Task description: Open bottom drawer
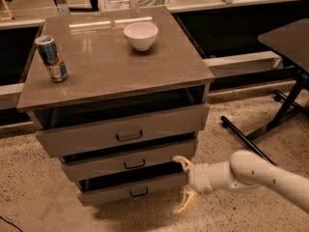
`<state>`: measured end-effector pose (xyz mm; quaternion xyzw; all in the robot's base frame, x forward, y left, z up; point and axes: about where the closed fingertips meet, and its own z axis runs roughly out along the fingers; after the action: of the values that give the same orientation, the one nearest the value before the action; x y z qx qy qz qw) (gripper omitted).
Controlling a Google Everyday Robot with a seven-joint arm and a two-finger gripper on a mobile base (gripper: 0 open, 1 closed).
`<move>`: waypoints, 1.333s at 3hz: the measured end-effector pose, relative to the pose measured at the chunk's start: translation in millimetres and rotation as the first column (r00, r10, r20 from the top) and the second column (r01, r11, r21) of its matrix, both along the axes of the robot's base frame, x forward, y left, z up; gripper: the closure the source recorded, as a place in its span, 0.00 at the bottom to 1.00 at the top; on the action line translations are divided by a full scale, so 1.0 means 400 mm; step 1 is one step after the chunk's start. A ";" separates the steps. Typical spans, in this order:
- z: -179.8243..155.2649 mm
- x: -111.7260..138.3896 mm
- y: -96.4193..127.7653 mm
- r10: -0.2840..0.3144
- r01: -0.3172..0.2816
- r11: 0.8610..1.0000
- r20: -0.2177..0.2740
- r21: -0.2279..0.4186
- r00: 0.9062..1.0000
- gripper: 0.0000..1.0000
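Note:
The bottom drawer point(130, 189) is the lowest and slimmest of three grey-brown drawer fronts in a low cabinet, with a small black bracket handle point(139, 193). It stands slightly pulled out, with a dark gap above its front. My gripper point(184, 184) is open, its two pale curved fingers spread one above the other. It sits at the right end of the bottom drawer front, to the right of the handle. The upper finger point(182, 162) lies by the gap above the drawer, the lower finger point(186, 203) hangs below the drawer's level.
The middle drawer point(130, 162) and the tall top drawer point(125, 132) are also slightly out. A soda can point(51, 58) and a white bowl point(140, 35) stand on the cabinet top point(106, 62). A black table with legs point(285, 105) stands to the right on speckled floor.

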<state>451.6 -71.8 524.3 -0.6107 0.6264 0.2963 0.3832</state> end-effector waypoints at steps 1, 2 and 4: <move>-0.231 -0.063 0.084 0.104 -0.109 0.992 0.077 0.057 0.992 0.00; -0.224 -0.060 0.083 0.104 -0.108 0.993 0.079 0.053 0.991 0.00; -0.327 -0.040 0.142 0.148 -0.150 0.989 0.096 0.015 0.984 0.00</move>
<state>435.7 -15.0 393.6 -0.6649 0.5569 0.3015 0.3961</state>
